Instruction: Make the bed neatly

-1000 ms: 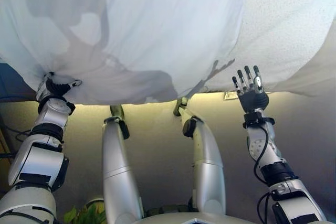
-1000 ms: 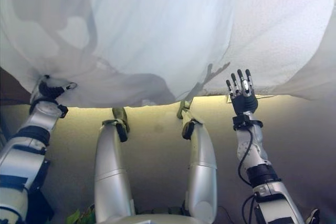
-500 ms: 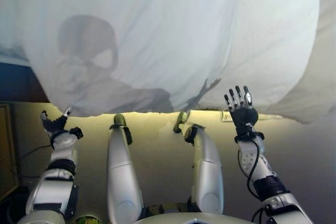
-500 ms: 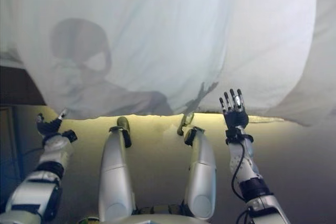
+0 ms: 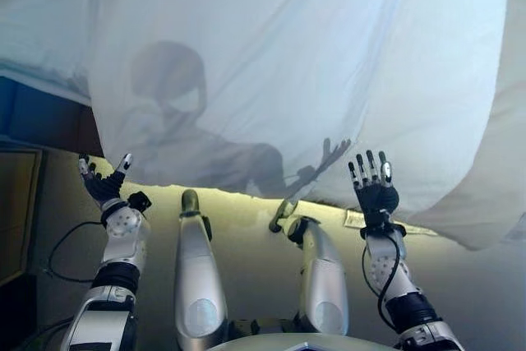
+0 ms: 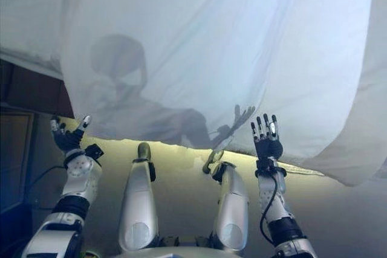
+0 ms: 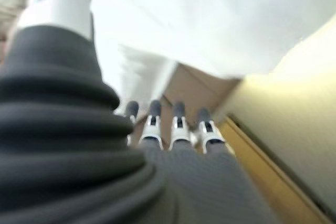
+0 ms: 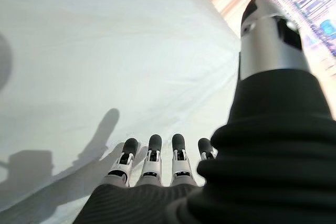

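Observation:
A white sheet hangs over the near edge of the bed and fills the upper part of both eye views. Its lower hem runs level with my hands. My left hand is open, fingers spread, beside the sheet's lower left corner and apart from it. It also shows in the left wrist view with straight fingers and nothing in them. My right hand is open with fingers straight up, in front of the sheet's hem. In the right wrist view its fingers point at the white cloth.
A dark blue bed side shows at the left under the sheet. A wooden frame edge stands at the far left. A beige floor lies below the hem. More white bedding sags at the right.
My left hand has moved up and away from the sheet's corner, still open. The sheet hangs about as before. The camera has shifted. My right hand stays open.

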